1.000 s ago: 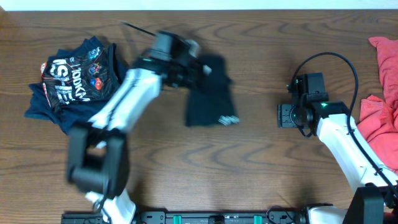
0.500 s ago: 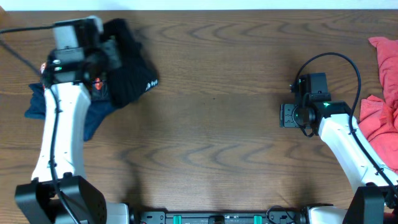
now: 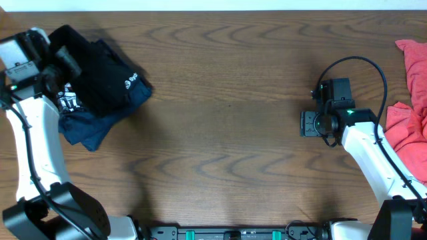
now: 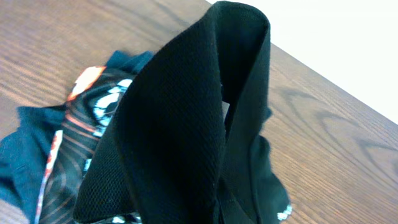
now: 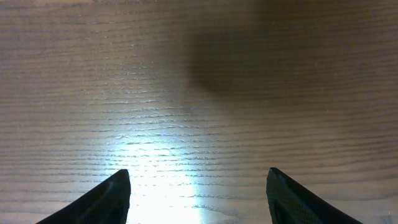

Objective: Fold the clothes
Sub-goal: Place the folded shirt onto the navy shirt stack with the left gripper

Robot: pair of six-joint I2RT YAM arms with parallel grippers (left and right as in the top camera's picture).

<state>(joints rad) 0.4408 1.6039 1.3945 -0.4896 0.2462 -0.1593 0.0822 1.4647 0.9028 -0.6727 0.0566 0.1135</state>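
A folded black T-shirt (image 3: 100, 80) with a small white logo rests at the table's far left, on top of a navy printed garment (image 3: 87, 123). My left gripper (image 3: 61, 65) is shut on the black T-shirt, and the cloth hides its fingers. In the left wrist view the black T-shirt (image 4: 186, 124) fills the middle, with the printed garment (image 4: 81, 124) under it on the left. My right gripper (image 3: 308, 124) stands open over bare wood at mid-right. Nothing lies between its fingertips (image 5: 99, 199) in the right wrist view.
Coral-red clothes (image 3: 410, 100) lie heaped at the right edge, beside my right arm. The white back edge of the table (image 4: 348, 56) runs close behind the left pile. A black cable (image 3: 360, 63) loops above the right wrist.
My left arm has swung from the table's middle to the far left, carrying the black T-shirt onto the navy printed garment. The right arm has not moved.
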